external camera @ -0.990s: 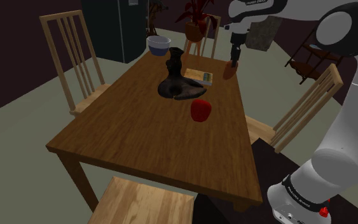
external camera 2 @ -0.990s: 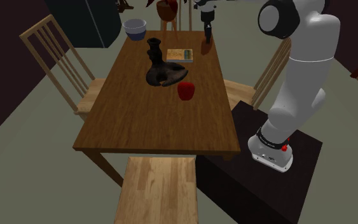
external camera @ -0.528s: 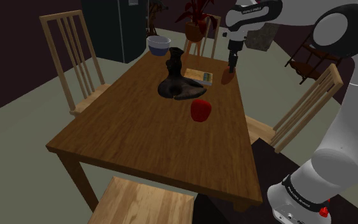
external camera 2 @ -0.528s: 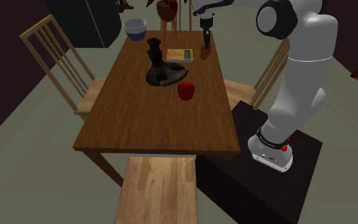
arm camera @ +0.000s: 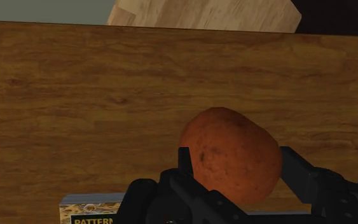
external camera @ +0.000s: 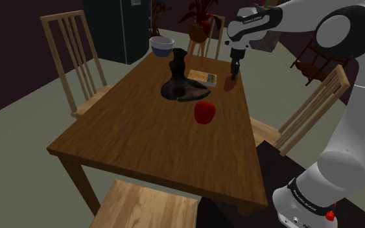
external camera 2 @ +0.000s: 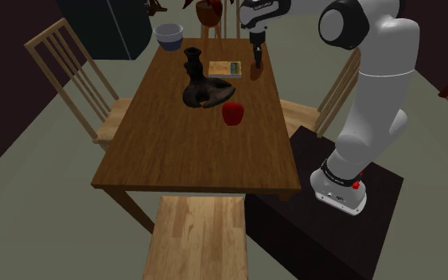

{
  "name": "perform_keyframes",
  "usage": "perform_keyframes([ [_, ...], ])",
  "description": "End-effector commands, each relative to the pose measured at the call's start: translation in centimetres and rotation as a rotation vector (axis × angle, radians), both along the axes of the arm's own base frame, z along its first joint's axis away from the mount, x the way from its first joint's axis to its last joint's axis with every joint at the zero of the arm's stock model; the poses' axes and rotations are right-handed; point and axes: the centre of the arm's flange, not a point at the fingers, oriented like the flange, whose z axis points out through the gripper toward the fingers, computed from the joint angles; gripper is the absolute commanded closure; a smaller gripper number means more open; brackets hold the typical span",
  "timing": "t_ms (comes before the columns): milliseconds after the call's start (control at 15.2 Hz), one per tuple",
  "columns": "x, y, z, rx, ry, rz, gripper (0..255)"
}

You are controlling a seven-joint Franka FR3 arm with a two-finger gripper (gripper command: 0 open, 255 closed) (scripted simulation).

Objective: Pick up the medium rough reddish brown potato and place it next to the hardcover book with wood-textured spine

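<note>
Potato (arm camera: 231,156): rounded, reddish-brown, rough speckled skin. It is clamped between the fingers of the black gripper (external camera: 232,72), low over the wood-grain table (external camera: 142,139) and just beside the hardcover book (external camera: 203,78). Contact with the tabletop can't be made out. The white arm is stretched to the table's far end, hand pointing down.

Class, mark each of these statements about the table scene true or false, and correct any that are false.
1. The tool clasps the reddish-brown potato. True.
2. The book lies on a chair. False: it lies on the wooden table, close to the potato.
3. A red object sits on the table. True.
4. The bowl stands at the table's middle. False: in the shoulder view it stands at the far end, beyond the dark vase.
</note>
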Motion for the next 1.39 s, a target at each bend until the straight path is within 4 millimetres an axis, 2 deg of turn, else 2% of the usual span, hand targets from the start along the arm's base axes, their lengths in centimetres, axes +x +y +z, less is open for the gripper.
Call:
perform_keyframes([
  [0, -0.1, 0.0, -1.5, 0.002, 0.006, 0.0, 255],
  [396, -0.1, 0.0, -4.3, 0.002, 0.006, 0.0, 255],
  [858, -0.1, 0.0, -4.3, 0.002, 0.006, 0.0, 255],
  [924, -0.1, 0.1, -4.1, 0.002, 0.006, -0.001, 0],
  [1254, -0.1, 0.0, -4.3, 0.002, 0.006, 0.0, 0],
  [1320, 0.1, 0.0, -3.0, 0.002, 0.006, 0.0, 0],
])
